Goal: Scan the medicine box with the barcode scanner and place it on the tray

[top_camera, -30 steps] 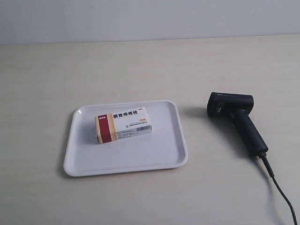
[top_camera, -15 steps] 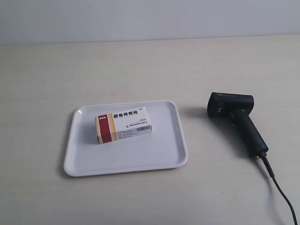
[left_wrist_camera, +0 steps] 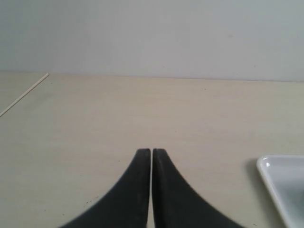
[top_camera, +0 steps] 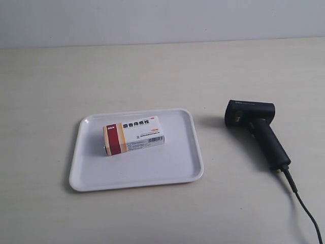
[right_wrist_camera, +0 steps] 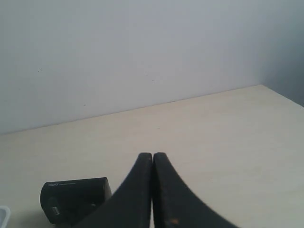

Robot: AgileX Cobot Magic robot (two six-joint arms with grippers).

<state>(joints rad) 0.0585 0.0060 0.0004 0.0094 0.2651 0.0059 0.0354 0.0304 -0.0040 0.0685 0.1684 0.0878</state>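
White carton on white plastic: the medicine box (top_camera: 134, 134) lies flat inside the tray (top_camera: 188, 170), and over the last second I see nothing shift in the exterior view. My left gripper (left_wrist_camera: 151, 154) has its fingers pressed together, empty, with a tray corner just in sight; my right gripper (right_wrist_camera: 152, 158) is likewise pressed together near the barcode scanner (top_camera: 256, 129), which lies untouched on the table (top_camera: 162, 71). I judge the job either finished or not begun
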